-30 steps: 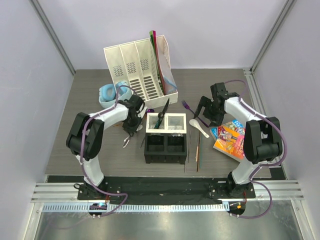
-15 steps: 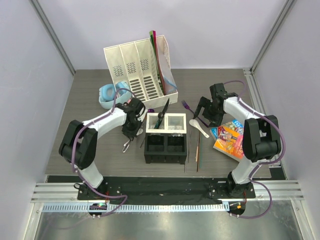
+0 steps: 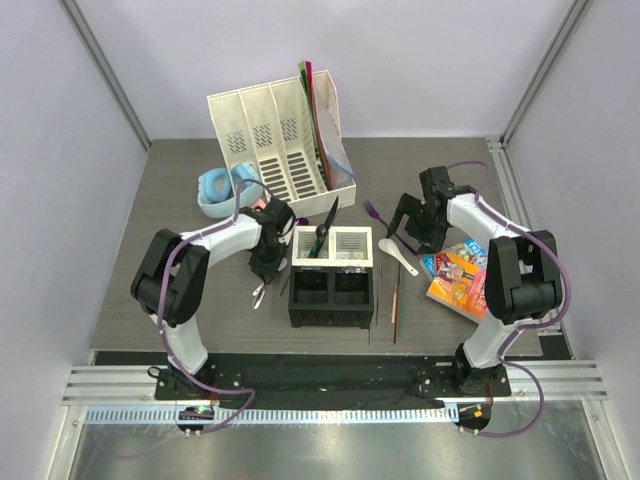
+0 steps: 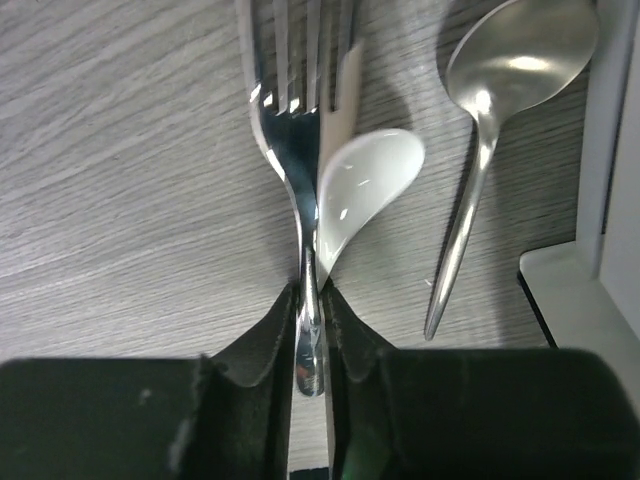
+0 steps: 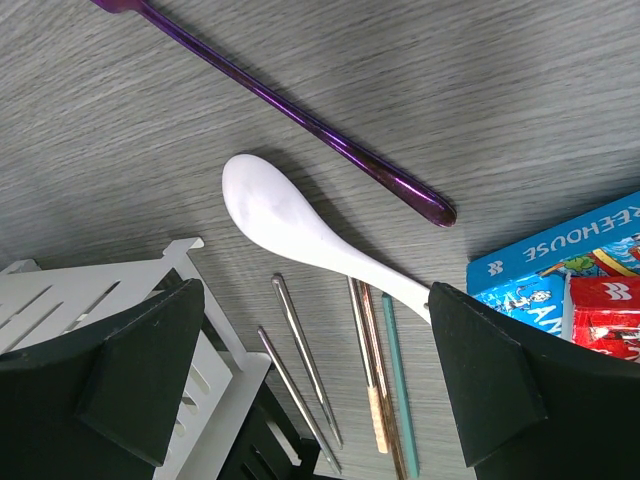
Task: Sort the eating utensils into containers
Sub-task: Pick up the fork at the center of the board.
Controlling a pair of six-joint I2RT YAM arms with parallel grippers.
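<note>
My left gripper (image 3: 266, 266) is low on the table just left of the four-cell caddy (image 3: 333, 290). In its wrist view, the left gripper (image 4: 310, 296) has its pads hugging the handle of a metal fork (image 4: 298, 150). A white soup spoon (image 4: 362, 185) lies against the fork, and a metal spoon (image 4: 500, 80) lies to the right. My right gripper (image 3: 410, 226) hovers wide open and empty. Below the right gripper (image 5: 320, 375) lie another white soup spoon (image 5: 300, 232), a purple utensil (image 5: 290, 105) and thin chopsticks (image 5: 372, 385). A black piece (image 3: 326, 226) stands in a white cell.
A tall white file organiser (image 3: 270, 140) stands at the back, with a light-blue bowl of blue things to its left. A colourful book (image 3: 460, 272) lies right of the chopsticks, under my right arm. The caddy's white corner (image 5: 215, 385) sits close to my right gripper's left finger.
My left gripper has shifted a little toward the front of the table, and the fork under it has slid that way too. The right arm has not moved.
</note>
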